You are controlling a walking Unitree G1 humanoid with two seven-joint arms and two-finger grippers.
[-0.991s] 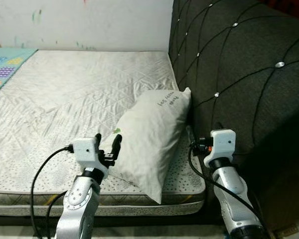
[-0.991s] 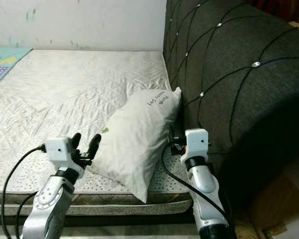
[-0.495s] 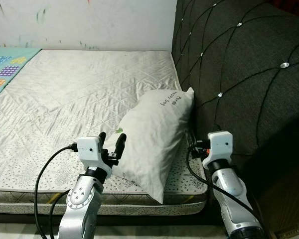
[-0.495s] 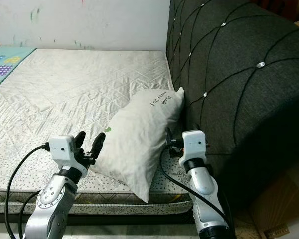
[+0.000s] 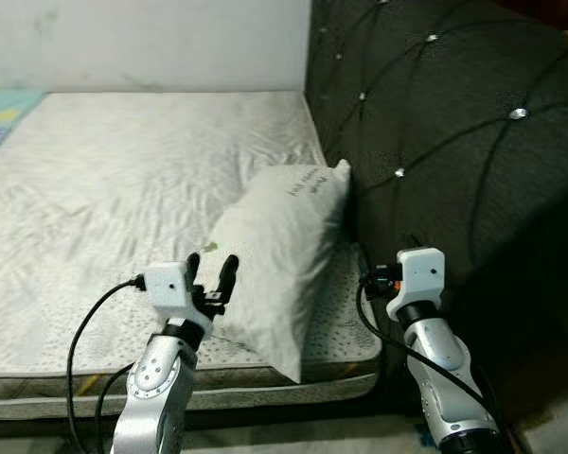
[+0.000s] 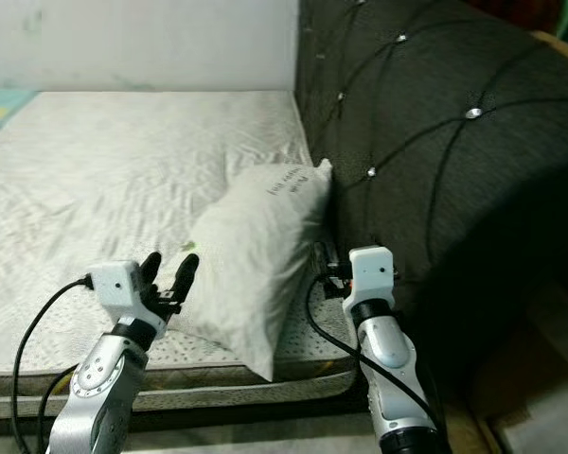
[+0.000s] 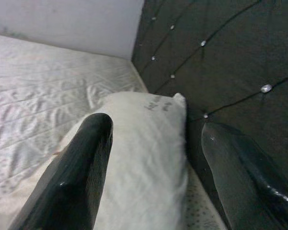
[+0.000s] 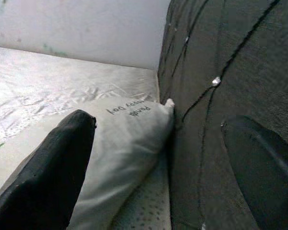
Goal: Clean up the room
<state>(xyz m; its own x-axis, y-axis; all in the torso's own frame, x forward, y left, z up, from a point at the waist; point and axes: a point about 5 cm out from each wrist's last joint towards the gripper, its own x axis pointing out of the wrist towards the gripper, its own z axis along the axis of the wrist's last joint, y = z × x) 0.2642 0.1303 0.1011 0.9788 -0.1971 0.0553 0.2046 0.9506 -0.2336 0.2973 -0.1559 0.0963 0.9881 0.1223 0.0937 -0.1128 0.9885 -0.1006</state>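
Since 1 second ago, both grippers have held their poses; only the camera view has shifted. Nearest, the left gripper [image 5: 213, 272] hovers with fingers apart beside the pillow [image 5: 270, 255]; the right gripper [image 8: 158, 158], also spread, sits between pillow and headboard [image 5: 454, 142]. Closing in from both flanks should lift the pillow evenly off the mattress [image 5: 114, 180] beyond.

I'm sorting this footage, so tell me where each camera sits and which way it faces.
Left eye: head, looking down at pillow on mattress; both arms show.
Right eye: same scene, slightly offset.
Left wrist: along the open left gripper toward pillow and headboard.
Right wrist: along the open right gripper, same way.
All share the pillow.
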